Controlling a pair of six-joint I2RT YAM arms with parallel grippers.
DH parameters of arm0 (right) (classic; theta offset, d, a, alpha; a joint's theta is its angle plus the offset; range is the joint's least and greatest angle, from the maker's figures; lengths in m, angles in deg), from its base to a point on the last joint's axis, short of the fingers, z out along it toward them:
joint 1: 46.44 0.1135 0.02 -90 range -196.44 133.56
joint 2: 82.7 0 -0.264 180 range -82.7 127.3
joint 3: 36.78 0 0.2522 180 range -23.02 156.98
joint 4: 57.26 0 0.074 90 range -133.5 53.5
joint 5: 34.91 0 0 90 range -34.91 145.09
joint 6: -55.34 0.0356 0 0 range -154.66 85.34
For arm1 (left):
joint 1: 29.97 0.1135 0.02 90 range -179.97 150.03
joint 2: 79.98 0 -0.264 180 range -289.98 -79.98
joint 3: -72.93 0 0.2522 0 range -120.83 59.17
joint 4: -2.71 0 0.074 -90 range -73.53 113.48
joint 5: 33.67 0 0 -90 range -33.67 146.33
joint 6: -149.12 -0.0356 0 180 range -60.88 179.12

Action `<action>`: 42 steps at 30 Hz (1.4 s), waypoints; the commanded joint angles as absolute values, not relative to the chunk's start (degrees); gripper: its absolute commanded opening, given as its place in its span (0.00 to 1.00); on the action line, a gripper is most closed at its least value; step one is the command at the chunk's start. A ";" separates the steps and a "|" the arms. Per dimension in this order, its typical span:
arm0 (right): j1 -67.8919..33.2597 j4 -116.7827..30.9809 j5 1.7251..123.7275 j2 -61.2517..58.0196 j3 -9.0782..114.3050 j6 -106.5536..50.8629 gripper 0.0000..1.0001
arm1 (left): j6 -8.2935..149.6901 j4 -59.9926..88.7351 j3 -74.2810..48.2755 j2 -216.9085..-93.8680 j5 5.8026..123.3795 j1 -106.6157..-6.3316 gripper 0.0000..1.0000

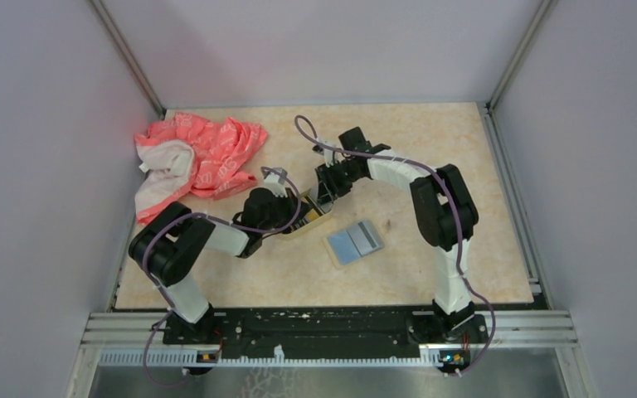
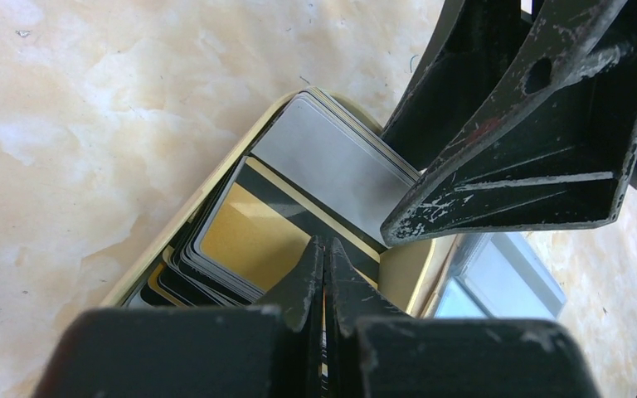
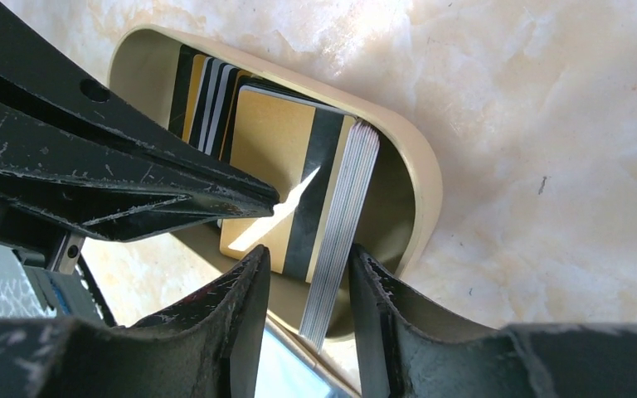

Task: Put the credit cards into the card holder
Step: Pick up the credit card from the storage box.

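Top external: my left end effector and right end effector meet at the card holder. Two credit cards lie on the table just beside it, not yet filed, so I judge the job mostly done.

Left wrist: my left fingers are clenched, seemingly on nothing, above a gold, dark-striped card in the holder.

Right wrist: my right end effector is released, its jaws straddling the on-edge silvery stack inside the holder.
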State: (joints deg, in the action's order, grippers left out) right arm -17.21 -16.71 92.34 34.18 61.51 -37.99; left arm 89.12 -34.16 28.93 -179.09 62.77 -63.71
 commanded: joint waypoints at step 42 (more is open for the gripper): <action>-17.02 -13.95 92.68 36.03 66.01 -39.40 0.11 | 88.43 -41.43 32.44 -178.16 63.53 -64.70 0.00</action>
